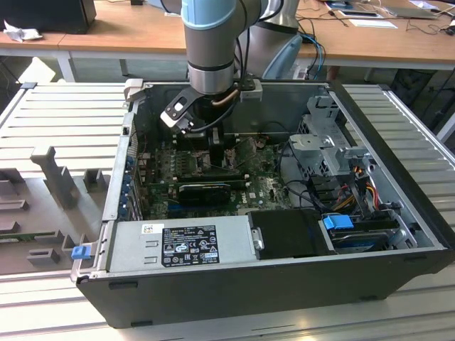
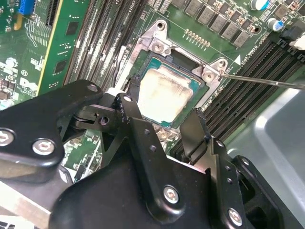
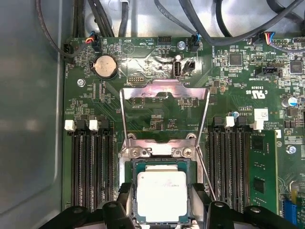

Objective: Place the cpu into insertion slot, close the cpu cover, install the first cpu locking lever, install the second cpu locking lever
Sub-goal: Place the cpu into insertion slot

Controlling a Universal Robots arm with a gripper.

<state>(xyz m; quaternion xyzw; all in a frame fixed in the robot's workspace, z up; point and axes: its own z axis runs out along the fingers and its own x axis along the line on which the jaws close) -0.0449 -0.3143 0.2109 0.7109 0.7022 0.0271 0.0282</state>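
Observation:
The cpu (image 2: 167,94) (image 3: 162,191) is a pale square chip lying flat in the insertion slot (image 2: 177,56) (image 3: 162,163) on the green motherboard. My gripper (image 2: 162,112) (image 3: 162,202) is open just above it, with one black finger (image 2: 129,102) on each side and small gaps to the chip's edges. The cpu cover (image 3: 164,89) stands swung back from the socket, its square window showing the board behind. A thin wire locking lever (image 2: 267,82) (image 3: 204,174) sticks out beside the socket. In the exterior view the gripper (image 1: 212,145) reaches down inside the computer case.
Rows of black memory slots (image 3: 90,167) (image 3: 228,167) flank the socket. An open computer case (image 1: 398,142) holds a power supply (image 1: 181,245), drive cages (image 1: 327,142) and cables (image 1: 355,177). A round coin battery (image 3: 105,66) sits beyond the cover.

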